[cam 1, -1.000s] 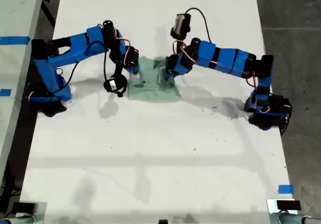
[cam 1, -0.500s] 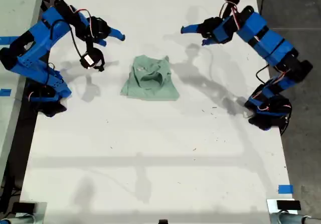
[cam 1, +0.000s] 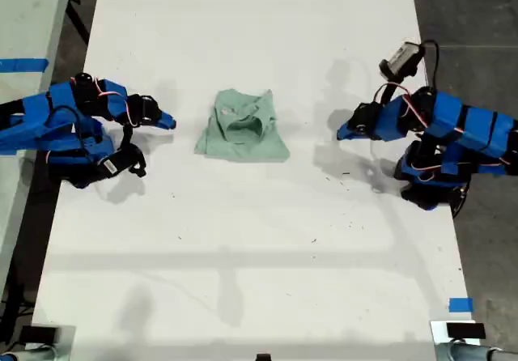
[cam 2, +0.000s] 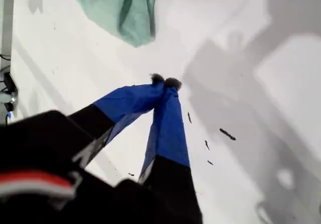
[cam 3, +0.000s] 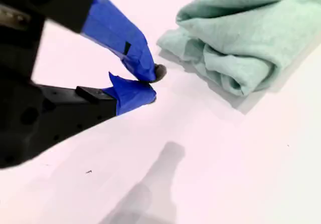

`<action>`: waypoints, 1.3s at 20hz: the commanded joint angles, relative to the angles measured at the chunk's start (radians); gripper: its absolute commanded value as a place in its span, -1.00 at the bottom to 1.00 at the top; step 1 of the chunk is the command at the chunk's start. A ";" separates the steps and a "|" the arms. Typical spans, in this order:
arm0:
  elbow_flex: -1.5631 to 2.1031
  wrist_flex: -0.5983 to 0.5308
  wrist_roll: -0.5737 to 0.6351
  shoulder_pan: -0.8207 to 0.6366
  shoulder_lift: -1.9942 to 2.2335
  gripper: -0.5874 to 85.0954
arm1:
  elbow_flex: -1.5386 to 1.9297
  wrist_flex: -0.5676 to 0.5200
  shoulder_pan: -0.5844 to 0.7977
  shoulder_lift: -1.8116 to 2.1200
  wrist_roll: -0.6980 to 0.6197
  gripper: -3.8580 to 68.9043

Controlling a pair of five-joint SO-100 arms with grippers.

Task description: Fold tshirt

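The tshirt [cam 1: 243, 126] is sitting on the white bench [cam 1: 243, 256], roughly in the middle between the two arms and a bit toward the far end in the exterior view. It's bunched into a small, lumpy, roughly square bundle, with the neck area wrinkled on top, so not a tidy fold. Nothing is touching it.

The first pincer [cam 1: 340, 133] is on the exterior view's right, pointing toward the shirt but well apart from it. In the first wrist view, the first pincer [cam 2: 164, 82] has its two blue jaws pressed together at the tips with nothing between them. Only a corner of the shirt [cam 2: 120, 8] shows beyond it, and there are a few little black specks [cam 2: 226, 133] on the bench nearby.

The second pincer [cam 1: 170, 123] is on the exterior view's left, low over the bench and near the shirt's edge, but there's a clear strip of bare bench in between. Up close, the second pincer [cam 3: 152, 83] looks closed too, tips meeting and empty, with the folded layers of the shirt [cam 3: 241, 38] just past it.

There's also a bit of blue tape [cam 1: 460, 304] at the bench's edge on the exterior view's lower right.
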 commanded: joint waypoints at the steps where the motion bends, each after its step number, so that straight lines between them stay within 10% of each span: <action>1: 0.081 -0.011 -0.032 0.046 0.086 -0.98 | 0.138 -0.061 -0.074 0.098 0.095 -0.95; 5: 0.285 0.002 -0.064 0.067 0.319 -0.98 | 0.357 0.048 -0.100 0.459 0.221 -0.95; 11: 0.328 0.426 -0.109 0.028 0.540 -0.96 | 0.451 0.083 -0.120 0.647 0.376 -0.86; 16: 0.330 0.445 -0.103 -0.015 0.541 -0.91 | 0.456 0.075 -0.087 0.647 -0.299 -0.85; 26: 0.330 0.445 -0.103 -0.012 0.541 -0.90 | 0.454 0.080 -0.095 0.647 -0.319 -0.87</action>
